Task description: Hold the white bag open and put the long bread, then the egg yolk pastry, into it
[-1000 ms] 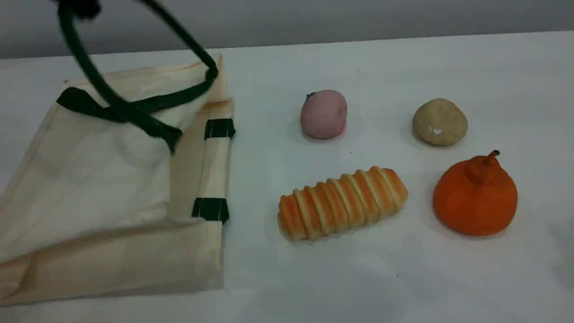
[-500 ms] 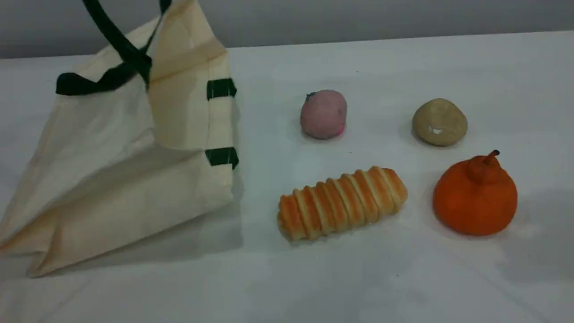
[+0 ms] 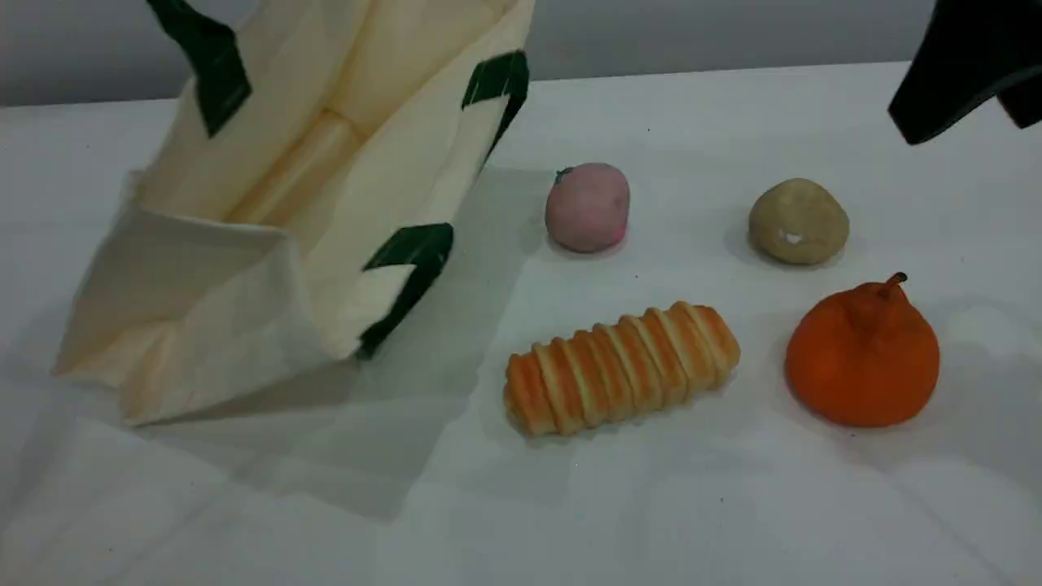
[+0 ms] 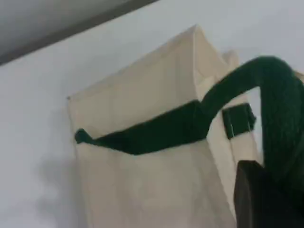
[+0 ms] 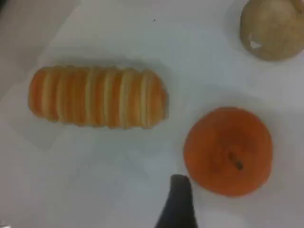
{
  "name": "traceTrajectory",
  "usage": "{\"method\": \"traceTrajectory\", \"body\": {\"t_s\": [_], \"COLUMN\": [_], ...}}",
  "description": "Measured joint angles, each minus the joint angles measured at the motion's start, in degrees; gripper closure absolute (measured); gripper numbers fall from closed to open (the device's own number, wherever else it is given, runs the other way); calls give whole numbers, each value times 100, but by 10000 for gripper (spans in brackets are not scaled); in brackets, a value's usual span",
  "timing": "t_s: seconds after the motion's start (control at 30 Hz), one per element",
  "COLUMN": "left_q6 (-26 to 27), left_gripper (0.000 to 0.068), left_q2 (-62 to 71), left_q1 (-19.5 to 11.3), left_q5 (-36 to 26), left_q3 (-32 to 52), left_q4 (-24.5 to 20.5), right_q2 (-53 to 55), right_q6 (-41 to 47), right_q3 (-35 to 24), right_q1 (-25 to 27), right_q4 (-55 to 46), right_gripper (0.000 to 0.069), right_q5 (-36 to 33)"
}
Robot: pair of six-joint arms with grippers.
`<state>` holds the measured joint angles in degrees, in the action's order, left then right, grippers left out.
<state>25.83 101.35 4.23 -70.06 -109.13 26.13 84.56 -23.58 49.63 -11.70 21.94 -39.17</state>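
Observation:
The white bag (image 3: 244, 285) hangs tilted at the left, its mouth gaping up and to the right and its bottom corner on the table. Its green handle (image 4: 280, 95) loops up into my left gripper (image 4: 259, 199), which is shut on it and sits above the scene view's top edge. The long bread (image 3: 623, 368) lies in the middle of the table and shows in the right wrist view as the long bread (image 5: 97, 97). The egg yolk pastry (image 3: 798, 221) rests behind it to the right. My right gripper (image 5: 178, 204) hovers open above the table near the orange fruit, holding nothing.
A pink ball (image 3: 587, 207) sits behind the bread. An orange fruit with a stem (image 3: 863, 358) stands right of the bread, close under my right fingertip. The right arm (image 3: 969, 65) enters dark at the top right corner.
The bag has been pulled up by its handle from lying flat to hanging with its mouth open. The right arm has come into the scene view at the top right.

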Motion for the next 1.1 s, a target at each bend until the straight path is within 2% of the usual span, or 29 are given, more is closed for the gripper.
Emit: {"method": "traceTrajectory", "body": {"t_s": [0.27, 0.4, 0.63, 0.87, 1.1], "left_q6": [222, 222, 381, 376, 376], "left_gripper": [611, 611, 611, 611, 611], "left_q2": [-51, -51, -51, -51, -51], "left_q1": [4, 4, 4, 4, 4], "left_q5": [6, 11, 11, 11, 11], "left_q3": [0, 0, 0, 0, 0], "left_q4": [-72, -100, -238, -232, -214], "right_q2": [296, 442, 856, 1724, 2505], "right_q6": [-962, -1003, -997, -997, -1324], "right_q3": [0, -6, -6, -6, -6], "right_q1": [-705, -1260, -2031, -2148, -2148], "right_q4": [85, 200, 269, 217, 207], "right_gripper": [132, 132, 132, 132, 132], "right_q5": [94, 191, 954, 2056, 2573]}}
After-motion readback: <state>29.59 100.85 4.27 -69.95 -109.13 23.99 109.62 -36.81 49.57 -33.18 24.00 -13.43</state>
